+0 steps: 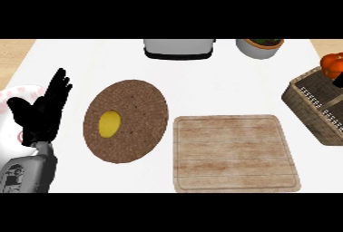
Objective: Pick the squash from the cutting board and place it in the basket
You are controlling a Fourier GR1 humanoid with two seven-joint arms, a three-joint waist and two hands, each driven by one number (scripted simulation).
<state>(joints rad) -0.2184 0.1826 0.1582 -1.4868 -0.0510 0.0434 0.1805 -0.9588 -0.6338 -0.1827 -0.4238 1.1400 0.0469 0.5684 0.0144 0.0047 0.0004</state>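
Black fingers on the left hand [41, 111] are straight and spread, holding nothing, parked at the left edge over a white plate [9, 97]; only the right hand's fingertips are showing, by the orange squash. Nothing sits on the wooden cutting board [234, 153], but an orange squash [332, 65] is over by the wicker basket [315, 108] at the right edge, partly cut off. Guessing it's hard, smooth and a bit heavy, so I'd wrap around its widest part.

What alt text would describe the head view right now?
A yellow squash lies on a round brown cork mat, left of a bare wooden cutting board. The wicker basket sits at right; the left hand rests open at left.
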